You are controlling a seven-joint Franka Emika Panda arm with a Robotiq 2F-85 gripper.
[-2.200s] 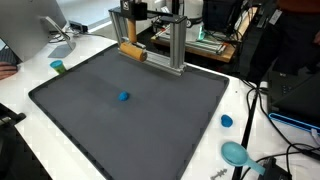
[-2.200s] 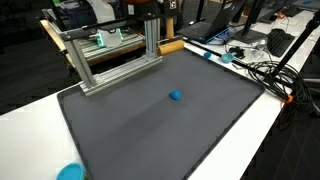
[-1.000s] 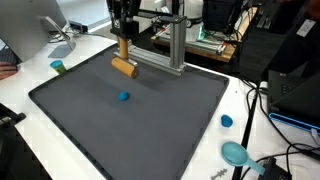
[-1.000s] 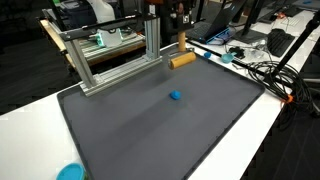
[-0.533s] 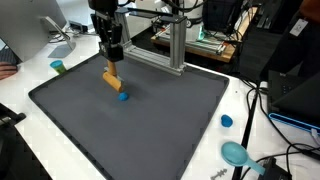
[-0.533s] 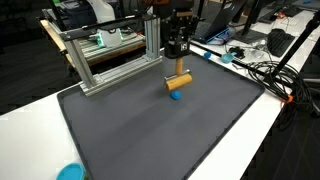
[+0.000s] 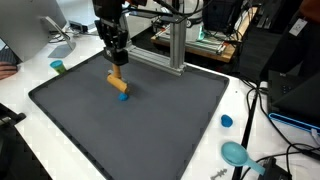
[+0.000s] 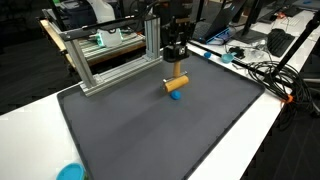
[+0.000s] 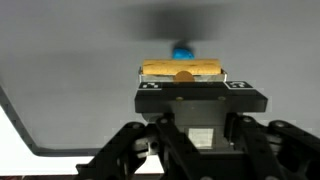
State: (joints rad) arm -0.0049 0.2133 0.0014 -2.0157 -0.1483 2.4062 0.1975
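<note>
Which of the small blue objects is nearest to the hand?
The blue piece on the dark mat, just beneath the wooden cylinder that the hand holds. The blue cap lies apart, on the white table.

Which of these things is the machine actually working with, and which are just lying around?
In use: wooden cylinder, gripped; small blue piece; dark mat.
Lying about: metal frame; blue lid; green cup; teal spoon.
</note>
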